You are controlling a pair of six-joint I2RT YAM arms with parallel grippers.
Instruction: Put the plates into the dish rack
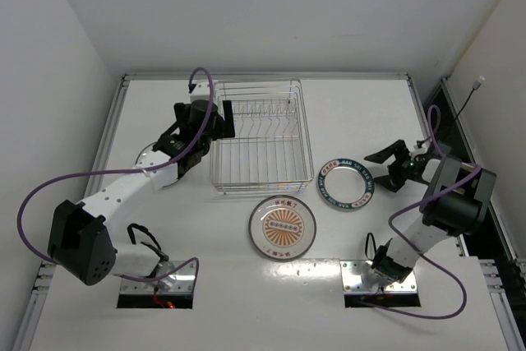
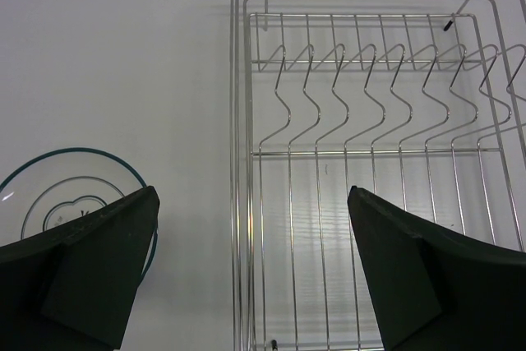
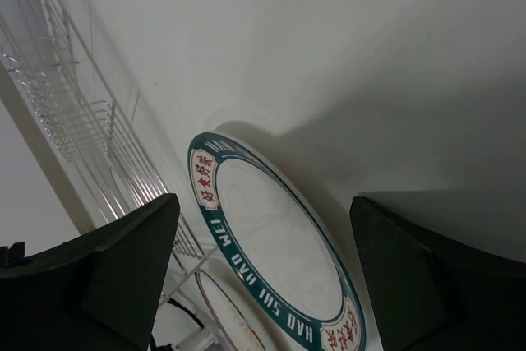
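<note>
The silver wire dish rack (image 1: 259,137) stands empty at the middle of the table. The white plate with a dark teal rim band (image 1: 347,183) lies flat to its right. The orange-brown patterned plate (image 1: 283,226) lies flat in front of the rack. My left gripper (image 1: 220,118) is open and empty over the rack's left edge; in the left wrist view (image 2: 252,195) the rack's tines (image 2: 378,88) lie below it. My right gripper (image 1: 382,168) is open and empty just right of the teal-rimmed plate, which fills its wrist view (image 3: 271,236) between the fingers.
A third plate with a thin teal edge (image 2: 57,195) lies left of the rack, partly under my left arm (image 1: 149,156). The orange plate (image 3: 238,326) and the rack (image 3: 82,121) show beyond the teal-rimmed plate. White walls enclose the table.
</note>
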